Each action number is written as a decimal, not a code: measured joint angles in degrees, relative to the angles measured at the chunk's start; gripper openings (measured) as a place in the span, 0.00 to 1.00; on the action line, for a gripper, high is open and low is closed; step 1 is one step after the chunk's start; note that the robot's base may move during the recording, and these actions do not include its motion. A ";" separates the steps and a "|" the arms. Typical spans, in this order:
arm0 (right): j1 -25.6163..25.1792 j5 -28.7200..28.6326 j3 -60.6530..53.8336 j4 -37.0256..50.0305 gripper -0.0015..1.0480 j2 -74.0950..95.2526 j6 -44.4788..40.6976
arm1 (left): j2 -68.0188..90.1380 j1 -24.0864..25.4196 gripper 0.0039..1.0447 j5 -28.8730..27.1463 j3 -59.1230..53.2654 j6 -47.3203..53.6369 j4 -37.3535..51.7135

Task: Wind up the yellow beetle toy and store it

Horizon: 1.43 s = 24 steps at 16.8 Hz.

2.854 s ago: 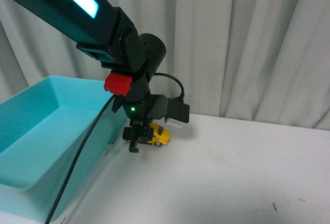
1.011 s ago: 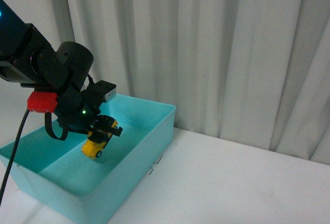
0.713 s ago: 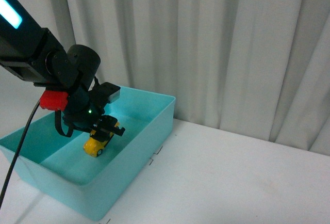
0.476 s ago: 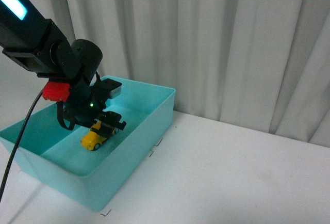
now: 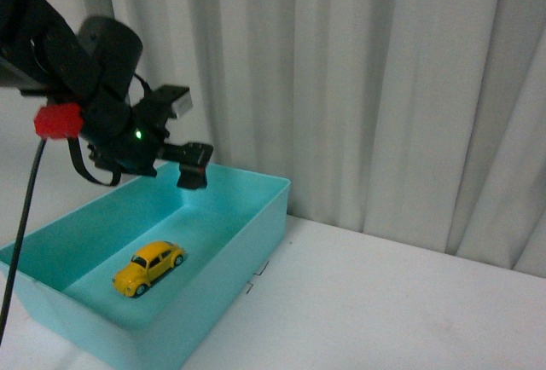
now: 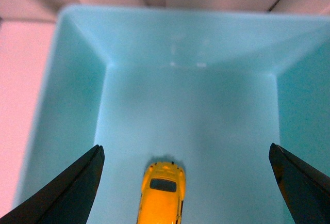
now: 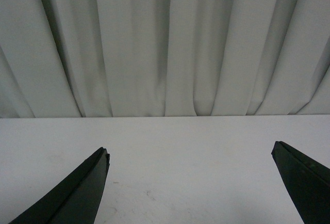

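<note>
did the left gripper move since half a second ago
Yes: the left gripper rose from inside the bin to above its back rim, leaving the toy car inside.

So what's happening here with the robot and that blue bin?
The yellow beetle toy sits on its wheels on the floor of the turquoise bin. The left gripper hangs open above it, holding nothing. The right gripper is open too, over the white table, away from the toy.

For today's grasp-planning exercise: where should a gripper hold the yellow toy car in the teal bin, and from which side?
Across its flanks, between the wheels, coming straight down. The yellow beetle toy stands upright on the floor of the teal bin, whose walls block sideways approaches; the rounded roof would likely slip.
</note>
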 joint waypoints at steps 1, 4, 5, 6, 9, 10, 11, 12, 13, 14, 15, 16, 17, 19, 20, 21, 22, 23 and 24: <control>0.00 0.00 0.00 -0.02 0.94 0.00 0.00 | -3.63 0.09 0.94 0.00 -1.22 0.61 0.79; 0.00 0.00 0.00 -0.02 0.94 0.00 0.00 | -16.96 -0.31 0.93 4.66 -8.55 1.36 3.80; 0.00 0.02 0.00 -0.02 0.94 0.00 0.02 | -22.51 -1.42 0.83 6.58 -15.91 -2.12 20.44; 0.00 0.00 0.00 -0.09 0.94 0.02 0.00 | -29.42 -3.87 0.72 5.57 -23.74 -5.57 31.08; 0.00 0.02 0.00 -0.02 0.94 0.00 0.02 | -46.97 -10.38 0.38 1.31 -40.48 -9.55 40.79; 0.00 0.02 0.00 -0.02 0.94 0.00 0.00 | -48.63 -10.49 0.27 -0.07 -43.74 -9.88 41.59; 0.00 0.00 0.00 -0.02 0.94 0.00 0.00 | -49.90 -11.02 0.15 -1.03 -47.43 -10.51 41.75; 0.00 0.00 0.00 -0.02 0.94 0.00 0.00 | -51.58 -11.87 0.03 -1.36 -50.42 -10.58 42.05; 0.00 0.09 0.00 -0.04 0.94 0.00 0.02 | -54.12 -12.52 0.01 -1.77 -52.48 -10.78 42.58; 0.00 -0.04 0.00 -0.04 0.94 0.02 0.00 | -56.78 -13.33 0.01 -2.62 -54.21 -10.75 42.84; 0.00 0.04 0.00 0.02 0.94 0.00 0.00 | -58.47 -15.91 0.01 -5.73 -55.71 -10.80 42.71; 0.00 0.00 0.00 0.00 0.94 0.00 0.00 | -60.83 -17.27 0.01 -5.88 -58.21 -10.75 41.72; 0.00 0.02 0.00 -0.02 0.94 0.00 0.02 | -62.03 -17.16 0.01 -6.38 -59.21 -10.78 41.18; 0.00 0.02 0.00 -0.04 0.94 0.00 0.02 | -65.11 -16.92 0.01 -6.49 -60.72 -10.78 40.28; 0.00 0.00 0.00 -0.02 0.94 0.00 0.00 | -66.36 -16.92 0.01 -6.47 -61.20 -10.78 39.78; 0.00 0.00 0.00 -0.02 0.94 0.00 0.00 | -68.02 -16.92 0.01 -6.47 -61.99 -10.78 38.84; 0.00 0.00 0.00 -0.02 0.94 0.00 0.00 | -69.51 -16.92 0.01 -6.47 -62.77 -10.78 37.81; 0.00 0.02 0.00 -0.02 0.94 0.00 0.02 | -70.64 -16.92 0.01 -6.47 -63.34 -10.78 37.11; 0.00 0.02 0.00 -0.02 0.94 0.00 0.02 | -72.02 -16.92 0.01 -6.47 -63.93 -10.78 36.11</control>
